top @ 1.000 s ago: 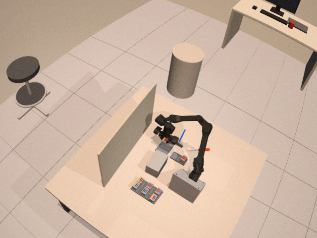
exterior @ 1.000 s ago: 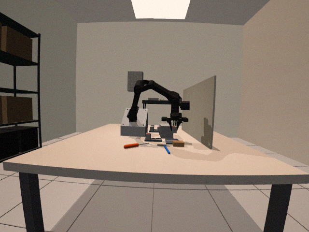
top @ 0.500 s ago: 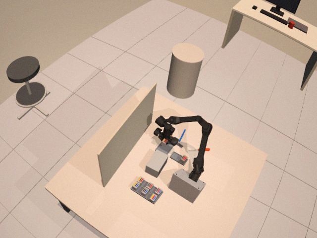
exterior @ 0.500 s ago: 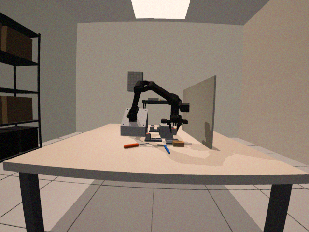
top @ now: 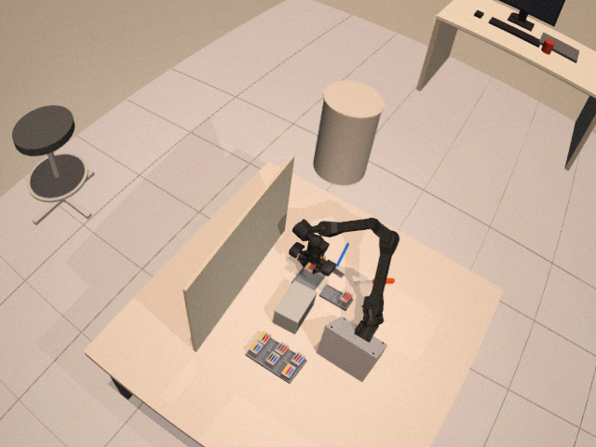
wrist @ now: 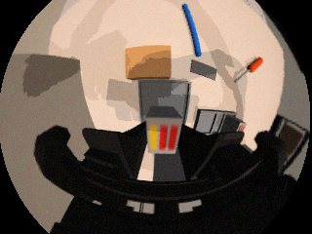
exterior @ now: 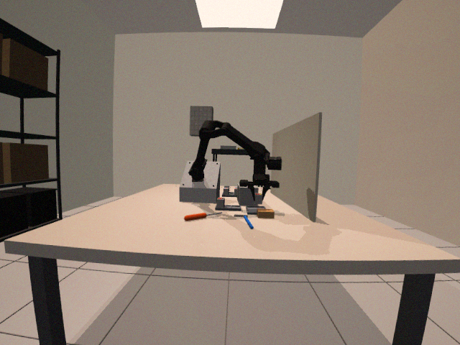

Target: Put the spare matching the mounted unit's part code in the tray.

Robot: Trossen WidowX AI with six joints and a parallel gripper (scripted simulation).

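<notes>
Wrist view: my hand (wrist: 163,150) is clamped partway shut on a small grey block, the spare (wrist: 163,136), whose flat face carries one yellow stripe and two red ones; my dark, blunt fingers press it from both sides. The spare hangs just above a shallow, dark grey rectangular tray (wrist: 164,99), matte and flat-walled, and I cannot tell whether it touches the tray floor. Beyond the tray lies a tan, cardboard-looking box (wrist: 148,61), then a thin blue pen (wrist: 191,29), a small grey plate (wrist: 203,68), and a screwdriver (wrist: 250,68) with an orange handle, all on the pale, smooth surface (wrist: 117,19). To one side sits a second grey holder with a striped block (top: 344,298) on it. From the top view, my hand (top: 313,267) points straight down, the wrist folded under a forearm that reaches level from a raised elbow, and the upper arm drops steeply to my base on a plain grey box (top: 350,347). Between tray and base stands the mounted unit (top: 293,307), the small striped block on the second grey holder. Farther off is a dark rack (top: 276,356) of remaining spares, each marked with coloured stripes, and a thin upright beige panel (top: 238,252) runs along that side of the surface.
</notes>
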